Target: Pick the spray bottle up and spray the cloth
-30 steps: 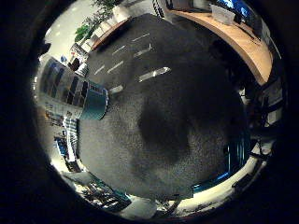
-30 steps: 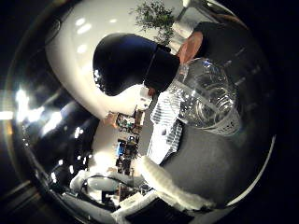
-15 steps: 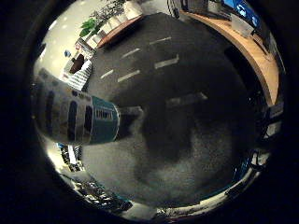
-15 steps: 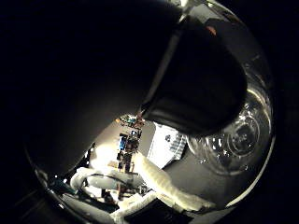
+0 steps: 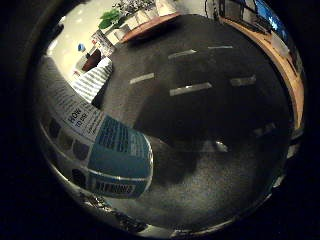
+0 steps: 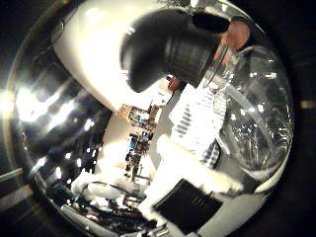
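The spray bottle (image 5: 97,150) now fills more of the little-finger-side view than before, close to the palm, standing on the dark grey table (image 5: 225,165). The striped cloth (image 6: 197,123) lies just beside it; a wooden counter (image 5: 285,75) edges the room. Whether the hand (image 6: 192,182) grips the bottle, I cannot tell.

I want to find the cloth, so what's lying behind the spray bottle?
Behind the clear spray bottle, a striped cloth lies on the dark table. The bottle covers part of the cloth, so its far edge is hidden.

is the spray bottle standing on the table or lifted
Cannot tell: the spray bottle fills the view close to the palm, beside the dark table, but its base contact is hidden.
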Robot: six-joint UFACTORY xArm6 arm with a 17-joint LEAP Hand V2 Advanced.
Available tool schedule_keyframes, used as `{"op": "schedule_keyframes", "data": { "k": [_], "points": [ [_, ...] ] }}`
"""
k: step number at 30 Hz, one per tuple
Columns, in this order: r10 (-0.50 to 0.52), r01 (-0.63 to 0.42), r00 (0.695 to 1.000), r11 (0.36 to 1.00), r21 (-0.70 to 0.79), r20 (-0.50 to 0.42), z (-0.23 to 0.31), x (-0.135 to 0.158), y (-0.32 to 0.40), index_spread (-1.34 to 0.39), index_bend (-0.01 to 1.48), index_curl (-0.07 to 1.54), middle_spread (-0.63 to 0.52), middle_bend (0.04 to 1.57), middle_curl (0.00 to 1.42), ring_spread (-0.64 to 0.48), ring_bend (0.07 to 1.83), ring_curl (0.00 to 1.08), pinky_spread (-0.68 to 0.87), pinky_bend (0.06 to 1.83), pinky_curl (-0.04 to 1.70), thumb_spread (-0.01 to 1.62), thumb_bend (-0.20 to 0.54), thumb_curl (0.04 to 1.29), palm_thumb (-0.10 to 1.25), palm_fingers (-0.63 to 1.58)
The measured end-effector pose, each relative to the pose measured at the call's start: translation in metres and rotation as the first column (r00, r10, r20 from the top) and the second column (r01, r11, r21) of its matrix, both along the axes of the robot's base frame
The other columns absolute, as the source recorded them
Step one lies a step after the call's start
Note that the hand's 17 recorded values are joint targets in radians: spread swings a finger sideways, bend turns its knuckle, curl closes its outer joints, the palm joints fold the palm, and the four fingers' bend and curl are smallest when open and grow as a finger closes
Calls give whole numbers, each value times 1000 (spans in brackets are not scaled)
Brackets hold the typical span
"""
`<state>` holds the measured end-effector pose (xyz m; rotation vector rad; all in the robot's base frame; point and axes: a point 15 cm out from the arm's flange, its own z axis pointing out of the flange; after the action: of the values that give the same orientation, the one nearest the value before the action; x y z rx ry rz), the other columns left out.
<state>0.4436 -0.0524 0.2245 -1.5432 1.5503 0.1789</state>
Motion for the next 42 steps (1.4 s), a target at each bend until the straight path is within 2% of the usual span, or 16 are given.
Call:
{"op": "schedule_keyframes", "data": {
  "k": [3, 5, 8, 10, 15, 19, 23, 35, 38, 42],
  "points": [
    [-13, 13, 1000, 999, 33, 24, 1, 2, 5, -300, 161, 242, -92, 420, 396, -153, 793, 376, -141, 617, 325, 1062, -9, 316, 668, 806],
    [-22, 19, 999, 999, 51, 50, 5, 5, 6, -355, 184, 259, -175, 510, 438, -214, 866, 407, -332, 777, 361, 1061, -9, 326, 718, 1082],
    [-31, 27, 997, 998, 62, 67, 8, 6, 4, -417, 297, 338, -234, 636, 502, -244, 938, 453, -457, 881, 416, 1060, -11, 342, 776, 1234],
    [-32, 26, 997, 997, 78, 75, 11, 6, 4, -427, 458, 421, -233, 787, 559, -236, 986, 476, -456, 927, 445, 1055, -11, 354, 811, 1349],
    [-46, 32, 995, 988, 152, 87, 11, 0, 14, -356, 843, 626, -175, 1063, 649, -212, 1179, 553, -339, 1139, 570, 1027, -14, 394, 900, 1304],
    [-65, 44, 991, 983, 176, 115, 18, 1, 11, -303, 1002, 705, -144, 1212, 689, -206, 1288, 604, -270, 1239, 662, 1013, -18, 420, 933, 1224],
    [-81, 59, 990, 982, 180, 118, 20, 0, 4, -261, 1100, 744, -129, 1299, 701, -200, 1352, 641, -224, 1279, 758, 1007, -20, 438, 938, 1163],
    [-106, 81, 985, 981, 174, 137, 41, 2, -3, -226, 1187, 747, -112, 1383, 676, -212, 1396, 703, -187, 1200, 1035, 1019, -23, 458, 927, 1106],
    [-104, 77, 985, 981, 179, 141, 47, 1, -1, -232, 1128, 734, -115, 1356, 663, -213, 1375, 700, -196, 1155, 1055, 1014, -24, 462, 917, 1064],
    [-82, 51, 986, 978, 201, 145, 61, -1, 9, -287, 853, 697, -119, 1260, 624, -208, 1332, 661, -262, 1061, 1000, 997, -26, 469, 893, 996]
  ]
}}
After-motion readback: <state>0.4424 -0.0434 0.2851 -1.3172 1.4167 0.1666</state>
